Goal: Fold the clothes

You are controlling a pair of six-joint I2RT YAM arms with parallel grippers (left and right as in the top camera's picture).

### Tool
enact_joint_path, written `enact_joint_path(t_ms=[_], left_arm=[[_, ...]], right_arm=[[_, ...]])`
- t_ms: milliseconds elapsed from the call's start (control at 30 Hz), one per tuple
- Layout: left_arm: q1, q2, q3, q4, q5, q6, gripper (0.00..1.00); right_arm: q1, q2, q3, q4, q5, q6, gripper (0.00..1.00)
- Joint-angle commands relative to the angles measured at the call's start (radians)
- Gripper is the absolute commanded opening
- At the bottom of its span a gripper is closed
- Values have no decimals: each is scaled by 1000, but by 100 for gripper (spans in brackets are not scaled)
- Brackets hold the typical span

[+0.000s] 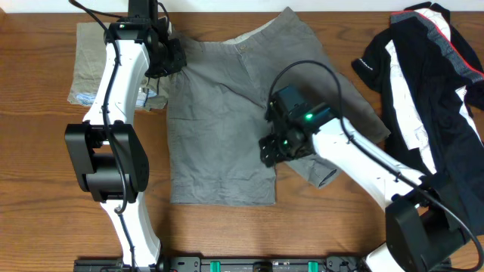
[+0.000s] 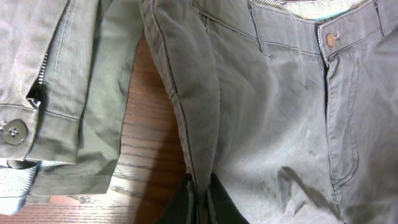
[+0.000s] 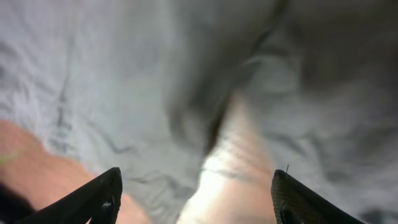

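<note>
With the grey shorts (image 1: 215, 128) spread flat on the table (image 1: 45, 189) and their side edge clamped by the left gripper (image 2: 200, 196), the right gripper (image 3: 196, 186), fingers apart over the fork of the legs, should be lowered until cloth alone is pinched.

Grey shorts (image 1: 227, 121): plain mid grey, no print. Copper button (image 2: 331, 40) at the waistband; lining there pale, faintly speckled.
Khaki shorts (image 1: 94, 64): olive-khaki, with an olive button (image 2: 13, 131) and pale striped lining.
Top (image 1: 431, 83): black, white panels, thin red stripes.
Table (image 1: 45, 189): reddish-brown wood grain.
Arms (image 1: 121, 75): white, black joints.
</note>
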Motion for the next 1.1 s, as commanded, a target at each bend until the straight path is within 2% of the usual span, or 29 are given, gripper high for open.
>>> enact_joint_path(t_ms=[0,200,267,367,567,667,733,900,933,1067], left_arm=[[10,-28,13,2,-13,-10,6],[11,-28,13,0,-13,-10,6],[11,-28,13,-3,-13,-10,6],[11,-28,13,-3,-13,-10,6],[11,-28,13,-3,-13,-10,6],[11,-28,13,-5,-13,-10,6],[11,-28,13,-6,-13,-10,6],[16,-28,13,-14,-14,-10,6],[21,-28,13,-18,-18,-10,6],[61,-39,13,-51,-21,-10,6]], right_arm=[[61,-10,-20,-4,-31,19,71],[97,-10,-88,26,-30,69,50],[94,-10,-109,32,-31,80,46],[91,-10,-142,63,-30,86,47],[85,-10,-153,154,85,87,63],[70,-2,-164,203,93,87,63],[61,6,-174,227,89,86,55],[51,33,-178,254,90,73,5],[43,33,-178,261,90,67,1],[-23,33,-178,290,97,60,1]])
